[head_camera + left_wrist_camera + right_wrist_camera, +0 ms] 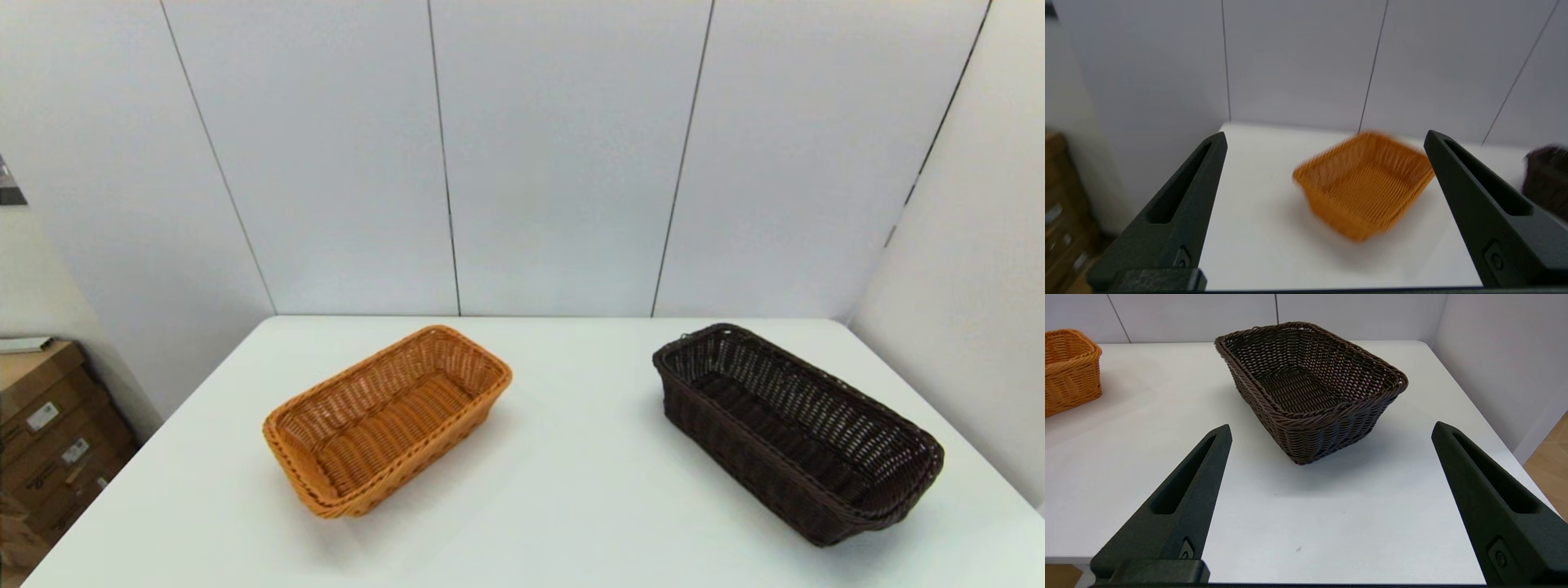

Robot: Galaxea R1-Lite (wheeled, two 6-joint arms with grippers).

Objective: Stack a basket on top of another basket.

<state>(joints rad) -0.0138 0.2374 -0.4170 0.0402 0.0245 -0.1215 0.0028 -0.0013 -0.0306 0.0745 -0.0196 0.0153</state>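
At the bottom edge of each wrist view sits that arm's own claw, and neither shows in the head view. The right claw is spread wide and empty, held back from the near edge of the bench and facing the short end of the dark basket. The left claw is likewise wide open and empty, facing the tan basket.

Farther in, the dark basket lies at the right of the head frame, upright and angled, long side running toward the lower right. The tan basket lies left of centre, also upright and angled, well apart from the dark one.

By my reading nothing has been grasped; the step in hand is the approach. Next, the left claw would need to close on the tan basket's braided rim, lift it, and lower it squarely into the dark one, turned to match.

Count: two baskets, one dark and one tan; two claws; one bench.
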